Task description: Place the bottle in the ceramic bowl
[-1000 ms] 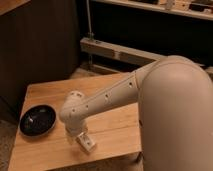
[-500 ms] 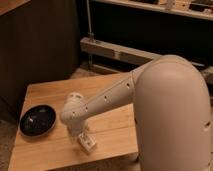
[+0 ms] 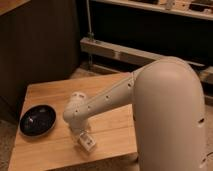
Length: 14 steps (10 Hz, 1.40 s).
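Note:
The ceramic bowl [image 3: 37,120] is black and glossy and sits at the left edge of the wooden table [image 3: 55,92]; it holds nothing. My white arm reaches from the right across the table, and its wrist points down near the front edge. My gripper [image 3: 85,141] is low over the table there, about a bowl's width to the right of the bowl. A small whitish shape with a pale face, seemingly the bottle [image 3: 88,143], shows at the gripper's tip, touching or just above the wood. I cannot tell whether it is held.
The table's front edge [image 3: 75,159] lies just below the gripper. A dark cabinet wall [image 3: 40,45] stands behind the table at the left. A metal rail and shelving [image 3: 130,52] run along the back.
The arm's large upper part has shifted slightly to the left. The gripper and the whitish shape stay at nearly the same spot. The bowl has not moved.

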Each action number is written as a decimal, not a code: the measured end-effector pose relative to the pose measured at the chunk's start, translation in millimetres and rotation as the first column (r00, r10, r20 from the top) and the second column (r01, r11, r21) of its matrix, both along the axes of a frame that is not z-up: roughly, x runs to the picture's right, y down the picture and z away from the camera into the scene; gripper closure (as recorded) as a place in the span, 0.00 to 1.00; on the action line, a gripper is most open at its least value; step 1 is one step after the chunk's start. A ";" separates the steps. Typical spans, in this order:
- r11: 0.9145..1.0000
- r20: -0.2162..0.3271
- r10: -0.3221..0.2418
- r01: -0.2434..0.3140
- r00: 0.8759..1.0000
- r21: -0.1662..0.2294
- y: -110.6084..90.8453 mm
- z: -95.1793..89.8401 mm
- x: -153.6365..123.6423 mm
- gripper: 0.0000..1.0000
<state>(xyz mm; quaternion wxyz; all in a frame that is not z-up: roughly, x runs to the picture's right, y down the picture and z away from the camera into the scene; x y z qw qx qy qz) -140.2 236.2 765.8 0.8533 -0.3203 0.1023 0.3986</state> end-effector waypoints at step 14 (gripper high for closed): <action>1.000 -0.068 0.020 -0.020 0.997 0.004 -61.5 -14.2 -7.3 1.00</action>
